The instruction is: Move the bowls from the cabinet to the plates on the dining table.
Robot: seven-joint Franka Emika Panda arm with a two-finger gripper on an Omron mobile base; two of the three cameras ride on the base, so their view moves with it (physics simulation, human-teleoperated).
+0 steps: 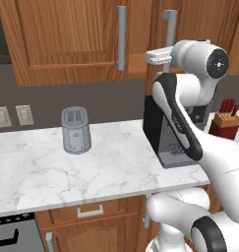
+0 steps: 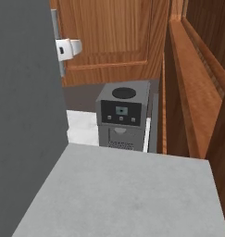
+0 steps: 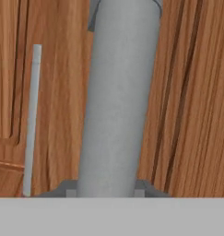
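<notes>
Our gripper [image 1: 163, 55] is up at the cabinet [image 1: 67, 39], right at the long grey handle [image 3: 118, 97] of the right door. In the hand view the handle stands big between our two finger tips, one on each side. The tips look very close to it, but we cannot tell if they squeeze it yet. We think we hold it this way so we can pull the door further open.

The other door's handle [image 1: 121, 37] is just beside ours, near the middle where the two doors meet. The right door is already partly open, but the bowls must be hidden inside. We cannot see them.

Below us, on the marble counter [image 1: 67, 172], a grey toaster [image 1: 75, 130] stands near the back edge. A dark coffee machine [image 2: 123, 115] stands toward the right end, under our arm. A knife block [image 1: 225, 123] sits at the far right.
</notes>
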